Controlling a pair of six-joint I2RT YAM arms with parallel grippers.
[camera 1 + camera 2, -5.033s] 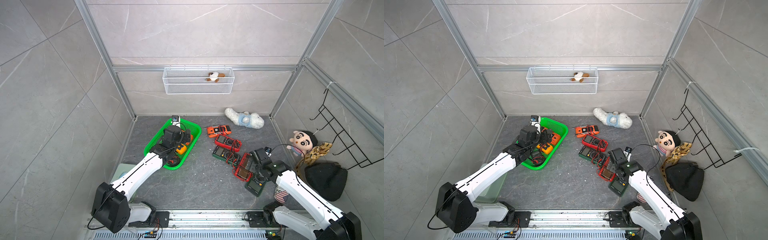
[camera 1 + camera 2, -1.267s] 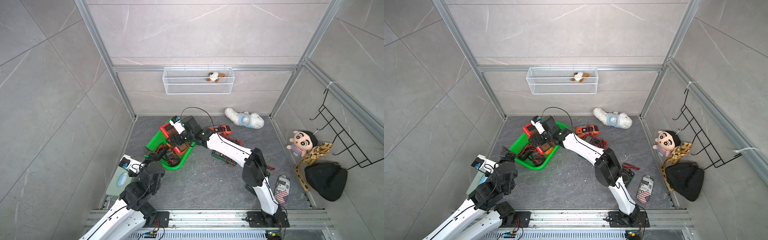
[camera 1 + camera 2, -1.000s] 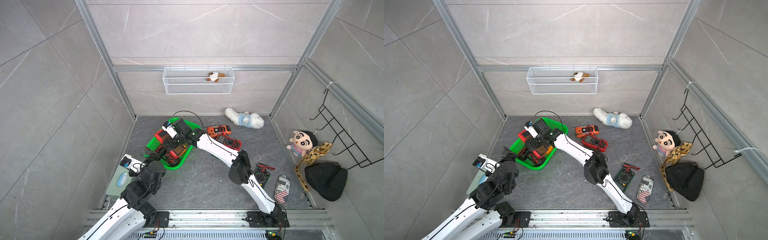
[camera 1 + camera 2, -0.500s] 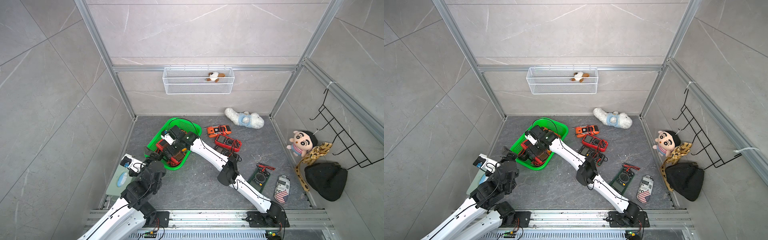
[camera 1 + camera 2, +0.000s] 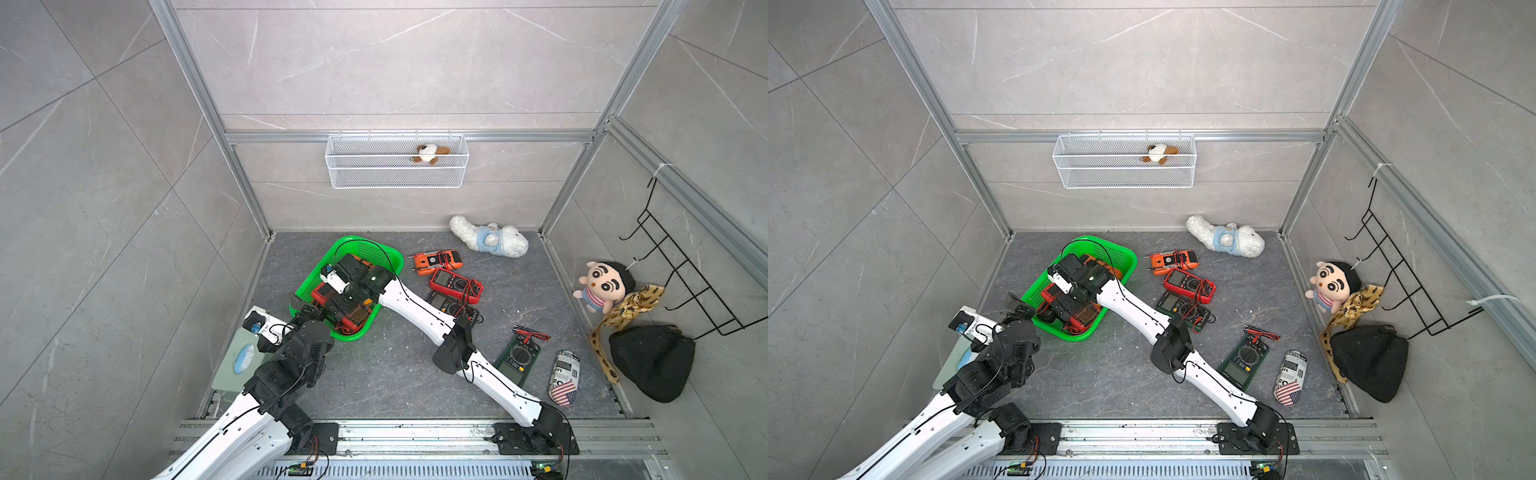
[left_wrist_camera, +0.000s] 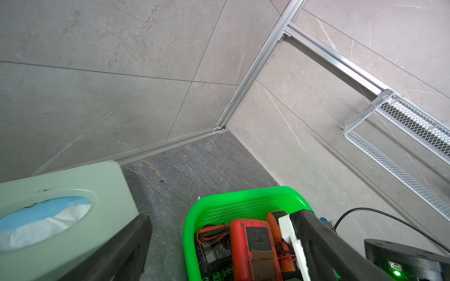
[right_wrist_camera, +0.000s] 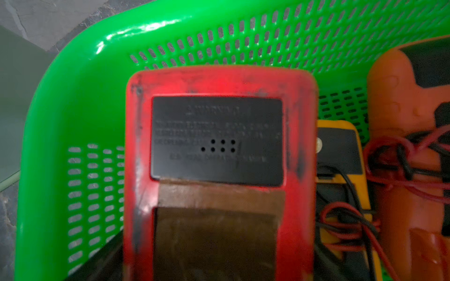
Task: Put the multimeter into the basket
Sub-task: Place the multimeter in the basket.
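— Where has the red multimeter (image 7: 219, 146) got to? Five seconds back it lay on the table (image 5: 374, 374) at 4 o'clock, in the row of other meters (image 5: 455, 284).
— It is inside the basket (image 5: 349, 336) now, at 10 o'clock. It lies back upward, with brown tape (image 7: 219, 199) across it, above a yellow meter (image 7: 338, 143) and tangled leads (image 7: 345, 219). Whether it already rests on them I cannot tell.
— And the right end effector (image 5: 338, 306)?
— It has crossed over from 4 o'clock with the meter. Its jaws stand wide, one along each long side of the case, gripping it across its width.
— The left one was over the basket back then.
— The left end effector (image 5: 303, 307) has drawn back to just outside the basket's 7 o'clock corner, near the tissue box (image 6: 104, 177). Its jaws are spread wide with nothing held. The dark green meter (image 5: 517, 357), half hidden under the right end effector five seconds ago, now lies uncovered at 4 o'clock
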